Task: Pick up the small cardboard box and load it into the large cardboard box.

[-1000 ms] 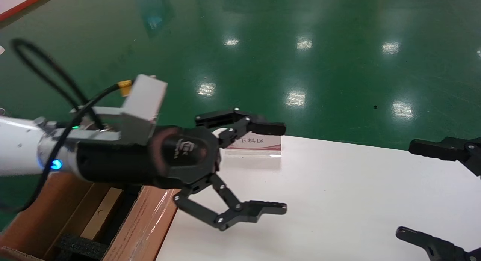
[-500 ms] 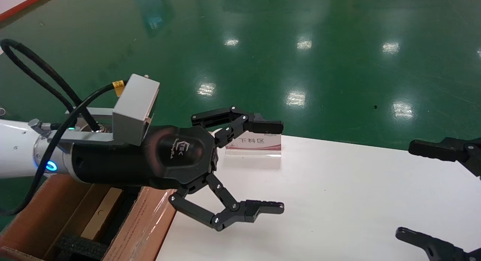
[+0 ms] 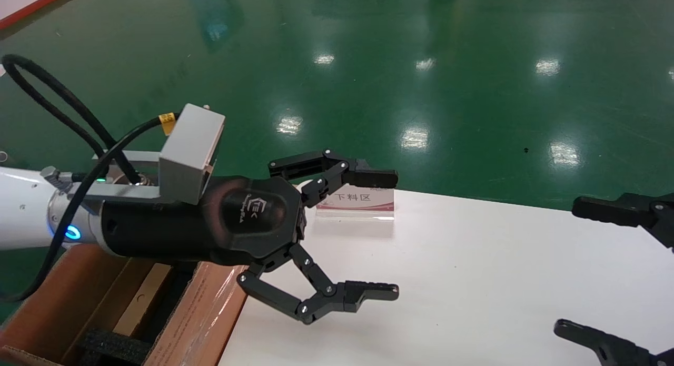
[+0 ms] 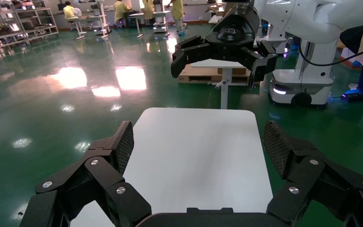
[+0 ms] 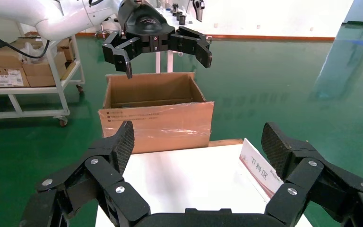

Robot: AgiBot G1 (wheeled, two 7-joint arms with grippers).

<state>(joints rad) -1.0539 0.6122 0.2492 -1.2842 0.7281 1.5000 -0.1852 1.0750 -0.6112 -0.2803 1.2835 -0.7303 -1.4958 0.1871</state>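
The large cardboard box stands at the table's left end, its taped flap facing the table; it also shows in the right wrist view. Inside it lies a lighter tan flat box with a round hole, the small cardboard box, next to black foam and partly hidden by my left arm. My left gripper is open and empty. It hovers over the table's left part, just beyond the carton. My right gripper is open and empty at the right edge.
A white table lies in front of me, with a small acrylic sign at its far edge. Green floor surrounds it. A cart with cartons stands behind the large box in the right wrist view.
My left gripper has hardly moved, still open and empty. The right arm has not moved.
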